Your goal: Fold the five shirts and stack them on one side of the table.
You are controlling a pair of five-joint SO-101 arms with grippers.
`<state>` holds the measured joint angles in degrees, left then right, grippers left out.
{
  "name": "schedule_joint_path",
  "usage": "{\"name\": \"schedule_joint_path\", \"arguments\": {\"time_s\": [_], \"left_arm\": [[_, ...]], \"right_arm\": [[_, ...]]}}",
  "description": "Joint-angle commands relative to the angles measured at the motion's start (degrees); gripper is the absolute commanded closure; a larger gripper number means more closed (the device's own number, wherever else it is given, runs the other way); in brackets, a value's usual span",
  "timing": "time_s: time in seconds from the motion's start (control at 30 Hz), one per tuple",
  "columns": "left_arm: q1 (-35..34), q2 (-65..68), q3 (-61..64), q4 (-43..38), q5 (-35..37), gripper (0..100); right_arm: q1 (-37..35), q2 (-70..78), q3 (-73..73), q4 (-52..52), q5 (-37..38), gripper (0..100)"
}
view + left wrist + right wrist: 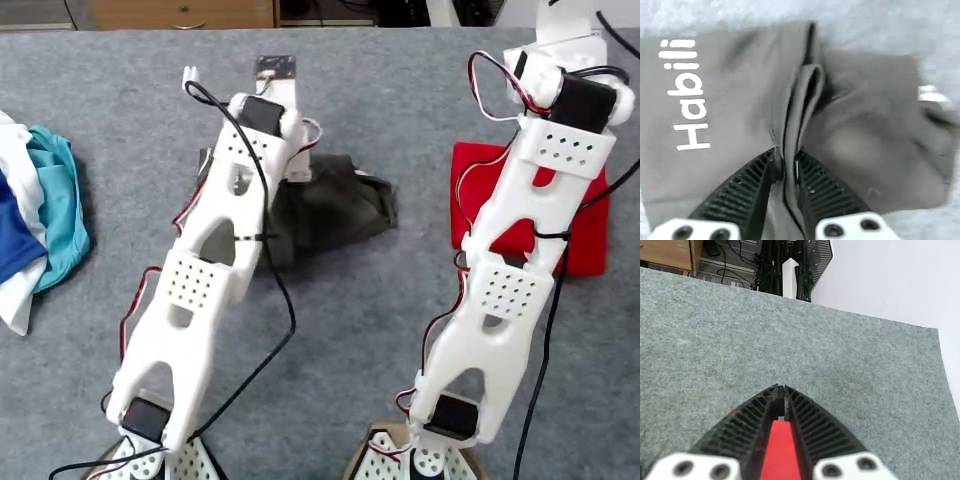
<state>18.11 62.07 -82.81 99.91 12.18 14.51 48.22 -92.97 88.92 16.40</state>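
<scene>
We see the left gripper closed tight on a raised ridge of the dark grey cotton shirt, its ribbed black fingers pressing the pinched fold from both sides. In the left wrist view that shirt spreads out flat around the pinch, with white lettering printed on the panel to one side of the fold. From the high view, the dark grey shirt lies crumpled near the middle of the grey felt-covered table, partly under the left arm. The right gripper has its fingertips brought together, with no cloth between the tips as far as we can tell. Red shows through the gap behind them, which belongs to the folded red shirt lying beneath. That red shirt sits as a neat rectangle on the right side of the table, under the right arm. At the left edge lies a loose heap of a teal shirt, a blue shirt and a white shirt, well apart from both arms.
</scene>
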Motion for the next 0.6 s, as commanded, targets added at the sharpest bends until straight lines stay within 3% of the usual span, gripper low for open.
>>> {"name": "schedule_joint_path", "arguments": {"time_s": [0.0, 0.57], "left_arm": [[3.16, -2.07, -7.47, 0.62, 2.2, 98], [9.05, -1.45, -8.97, -1.32, 3.78, 98]], "right_arm": [[1.27, -3.21, -2.68, -1.14, 0.0, 99.4], [1.45, -3.21, -2.68, -1.41, 0.0, 99.4]]}}
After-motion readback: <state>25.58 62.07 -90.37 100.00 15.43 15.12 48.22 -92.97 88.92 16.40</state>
